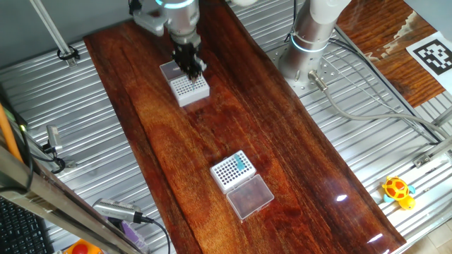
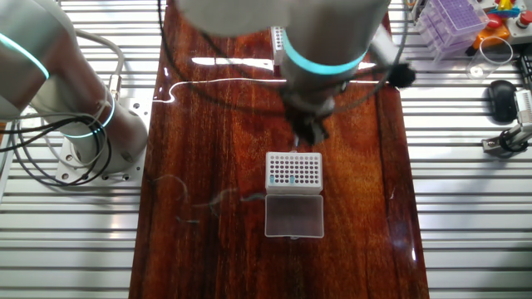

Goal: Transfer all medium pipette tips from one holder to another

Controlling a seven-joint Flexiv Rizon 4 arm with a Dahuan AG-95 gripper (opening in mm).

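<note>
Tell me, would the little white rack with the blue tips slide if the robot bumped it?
Probably. The tip rack looks like small, light plastic on the glossy wooden table, so a nudge might move it. Its low, squat shape makes tipping unlikely, though the teal pipette tips might rattle.

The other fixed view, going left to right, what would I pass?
Robot base → pipette tip rack with teal tips, below the gripper → purple rack → black mouse.
</note>
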